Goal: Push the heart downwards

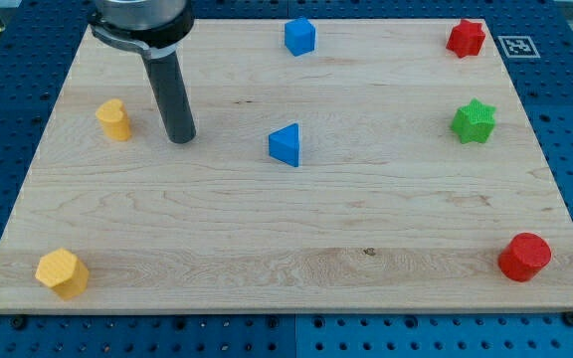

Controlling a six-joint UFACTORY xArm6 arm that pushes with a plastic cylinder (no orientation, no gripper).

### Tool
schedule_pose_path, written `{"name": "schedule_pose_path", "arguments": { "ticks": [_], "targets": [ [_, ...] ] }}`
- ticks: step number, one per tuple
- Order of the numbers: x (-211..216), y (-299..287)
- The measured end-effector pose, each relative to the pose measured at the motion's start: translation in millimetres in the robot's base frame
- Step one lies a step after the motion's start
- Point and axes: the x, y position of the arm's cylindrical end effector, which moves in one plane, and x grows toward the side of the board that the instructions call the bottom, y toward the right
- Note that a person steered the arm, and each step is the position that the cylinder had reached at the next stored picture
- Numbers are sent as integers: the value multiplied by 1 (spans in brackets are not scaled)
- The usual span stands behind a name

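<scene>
The yellow heart block (114, 119) lies at the view's left on the wooden board (286, 229). My tip (180, 138) rests on the board just to the right of the heart, a short gap apart and a little lower in the view. The rod rises from the tip to the arm at the view's top left. Nothing touches the heart.
A yellow hexagon block (62, 272) sits at the bottom left. A blue triangle (286, 145) lies mid-board and a blue cube (299, 37) at top centre. A red star (466, 38), a green star (474, 121) and a red cylinder-like block (523, 258) line the right side.
</scene>
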Motion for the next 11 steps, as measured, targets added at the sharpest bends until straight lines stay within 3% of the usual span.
{"name": "schedule_pose_path", "arguments": {
  "ticks": [1, 5, 7, 11],
  "targets": [
    [-29, -4],
    [-41, -72],
    [-75, -94],
    [3, -94]
  ]
}}
